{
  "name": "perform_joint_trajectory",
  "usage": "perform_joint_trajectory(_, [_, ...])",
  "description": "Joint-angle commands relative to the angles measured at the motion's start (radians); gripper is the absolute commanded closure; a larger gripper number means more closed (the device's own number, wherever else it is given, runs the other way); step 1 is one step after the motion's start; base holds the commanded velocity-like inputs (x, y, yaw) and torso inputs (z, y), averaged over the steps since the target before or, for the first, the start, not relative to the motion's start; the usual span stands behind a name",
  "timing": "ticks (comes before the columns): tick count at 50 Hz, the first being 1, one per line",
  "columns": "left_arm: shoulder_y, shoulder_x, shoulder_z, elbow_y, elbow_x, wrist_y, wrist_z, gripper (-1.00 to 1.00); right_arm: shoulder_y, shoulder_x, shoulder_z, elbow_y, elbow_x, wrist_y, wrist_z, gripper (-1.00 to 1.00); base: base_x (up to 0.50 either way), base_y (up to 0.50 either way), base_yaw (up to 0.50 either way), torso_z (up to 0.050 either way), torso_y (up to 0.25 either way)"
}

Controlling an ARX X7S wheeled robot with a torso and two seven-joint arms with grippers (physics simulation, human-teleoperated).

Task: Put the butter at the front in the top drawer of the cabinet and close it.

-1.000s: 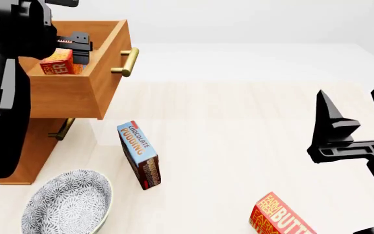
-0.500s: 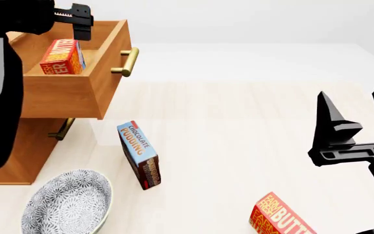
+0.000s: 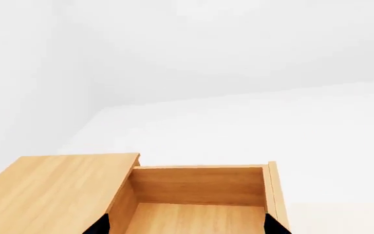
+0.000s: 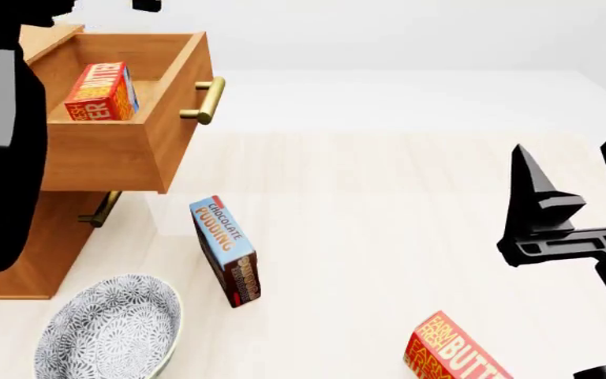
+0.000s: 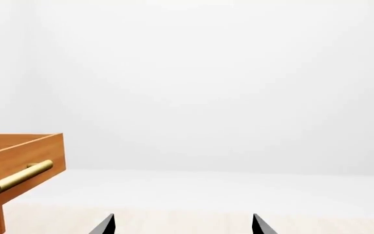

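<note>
Setting: a pale wooden floor [image 4: 387, 205] with a plain white background behind it.
Left arm: a black mass along the left edge of the head view, reaching up past the cabinet.
Left gripper [image 3: 185, 225]: only two dark fingertips show in the left wrist view, set well apart, nothing between them, above the drawer's interior.
Cabinet [image 4: 45, 237]: light brown wood, standing at the left; a lower brass handle [image 4: 101, 210] shows beneath the open drawer.
Top drawer [image 4: 124, 150]: pulled out, its brass bar handle [image 4: 207, 100] facing right in the head view.
Butter [image 4: 101, 92]: a red-orange carton standing inside the top drawer, near its left side, free of either gripper.
Bowl [image 4: 110, 330]: grey patterned, on the floor in front of the cabinet.
Chocolate pudding box [image 4: 226, 250]: blue, upright on one edge and tilted, on the floor just right of the bowl.
Second butter carton [image 4: 453, 350]: lying on the floor at the lower right, partly cut off by the frame edge.
Right gripper [image 4: 582, 185]: black fingers spread wide and empty, hanging above the floor at the right, well apart from the cabinet.
</note>
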Motion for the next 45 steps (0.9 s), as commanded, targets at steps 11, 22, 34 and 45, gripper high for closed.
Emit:
perform_joint_trajectory(11, [0.252,0.014,0.000,0.651,-0.047,-0.226,0.053,-1.00,-0.017,-0.010,0.016,-0.004,0.071,-0.012,0.060,-1.00,0.00,0.00,0.00,0.000,0.000])
perform_joint_trajectory(22, [0.377,0.016,0.010,1.027,-0.109,-0.496,0.089,-1.00,-0.037,-0.010,0.039,-0.021,0.116,-0.019,0.088,-1.00,0.00,0.00,0.00,0.000,0.000])
perform_joint_trajectory(34, [0.429,-0.031,0.016,1.324,-0.358,-0.761,-0.005,-1.00,-0.044,-0.006,0.039,-0.028,0.137,-0.013,0.105,-1.00,0.00,0.00,0.00,0.000,0.000])
perform_joint_trajectory(45, [0.382,-0.196,0.102,1.324,-1.329,-0.757,-0.695,-1.00,-0.043,-0.003,0.033,-0.033,0.119,-0.007,0.091,-1.00,0.00,0.00,0.00,0.000,0.000])
